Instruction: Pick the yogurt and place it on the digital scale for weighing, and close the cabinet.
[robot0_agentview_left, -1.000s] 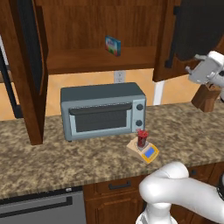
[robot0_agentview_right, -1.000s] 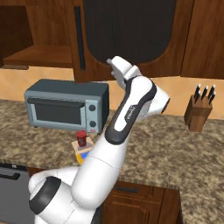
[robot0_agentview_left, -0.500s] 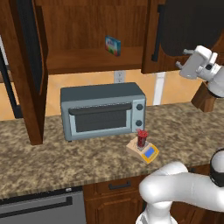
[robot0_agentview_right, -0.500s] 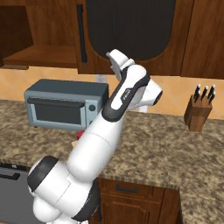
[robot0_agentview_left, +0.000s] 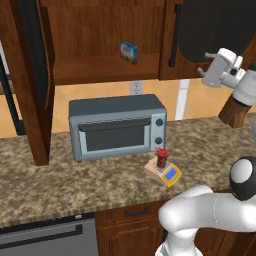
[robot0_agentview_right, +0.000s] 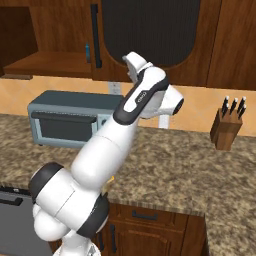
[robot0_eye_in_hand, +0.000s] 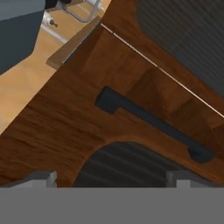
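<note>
The yogurt (robot0_agentview_left: 161, 158), a small red cup, stands on the digital scale (robot0_agentview_left: 168, 174) on the counter in front of the toaster oven. My gripper (robot0_agentview_left: 205, 75) is up at the cabinet, open, its fingertips against the right door (robot0_agentview_left: 210, 30) near the black bar handle (robot0_agentview_left: 173, 35). In the hand view the door's wood (robot0_eye_in_hand: 65, 113) and its handle (robot0_eye_in_hand: 153, 122) are very close, with nothing between the fingertips (robot0_eye_in_hand: 43, 179) of the gripper (robot0_eye_in_hand: 111, 179). The left cabinet door (robot0_agentview_left: 30, 75) stands wide open.
A grey toaster oven (robot0_agentview_left: 117, 125) sits at the back of the granite counter (robot0_agentview_left: 75, 185). A blue-green box (robot0_agentview_left: 129, 51) rests on the cabinet shelf. A knife block (robot0_agentview_right: 229, 127) stands at the right. My arm (robot0_agentview_right: 115, 145) rises over the counter's middle.
The right cabinet door has swung leftward toward shut, and my hand has moved left with it. The yogurt and scale have not moved.
</note>
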